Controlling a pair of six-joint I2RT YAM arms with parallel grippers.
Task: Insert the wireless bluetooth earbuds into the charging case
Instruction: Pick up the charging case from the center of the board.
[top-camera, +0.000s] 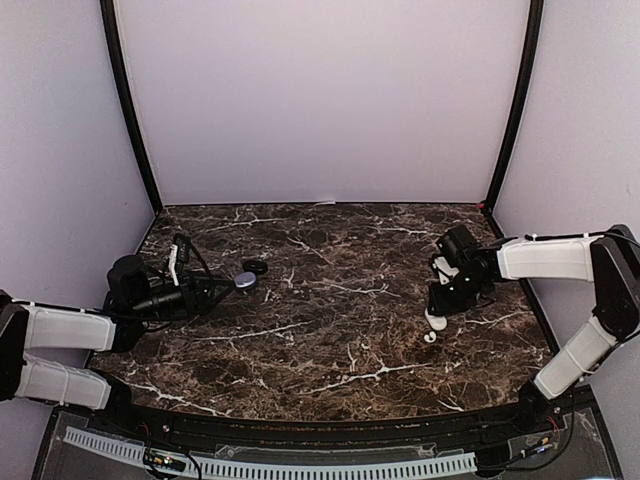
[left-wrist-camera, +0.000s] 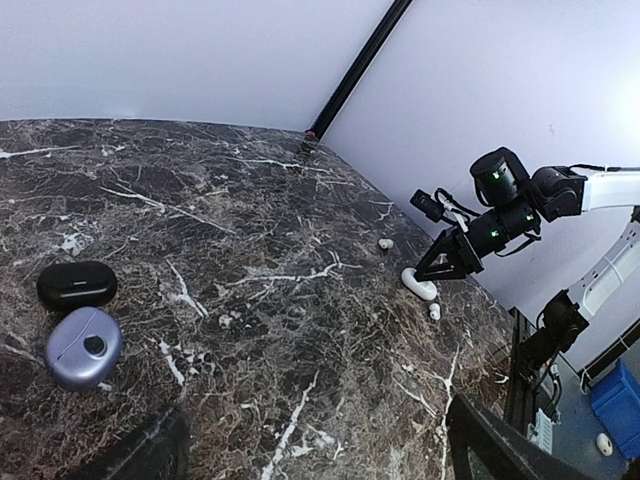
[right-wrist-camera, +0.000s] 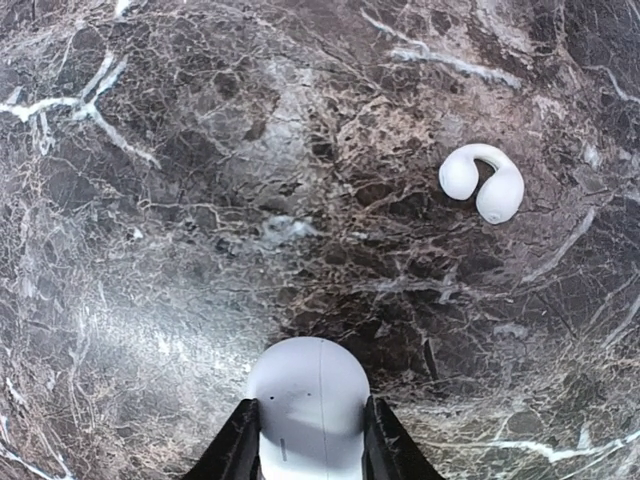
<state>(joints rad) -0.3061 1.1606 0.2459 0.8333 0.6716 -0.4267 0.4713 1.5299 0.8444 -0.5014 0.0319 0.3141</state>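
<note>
A white oval charging case (right-wrist-camera: 308, 395) lies on the marble table between my right gripper's (right-wrist-camera: 310, 408) fingers, which have not yet closed on it. From above, the right gripper (top-camera: 438, 306) points down over this case (top-camera: 436, 321). A white earbud (top-camera: 430, 338) lies just in front of it. The right wrist view shows a curved white earbud (right-wrist-camera: 482, 182) apart from the case. The left wrist view shows the case (left-wrist-camera: 420, 285), one earbud (left-wrist-camera: 434, 311) beside it and another (left-wrist-camera: 385, 243) farther back. My left gripper (left-wrist-camera: 320, 465) is open and empty at the far left (top-camera: 205, 292).
A lavender oval case (top-camera: 245, 281) and a black oval case (top-camera: 256, 267) lie just ahead of the left gripper, and both show in its wrist view, lavender (left-wrist-camera: 83, 346) and black (left-wrist-camera: 77, 284). White walls with black corner posts enclose the table (top-camera: 330, 300).
</note>
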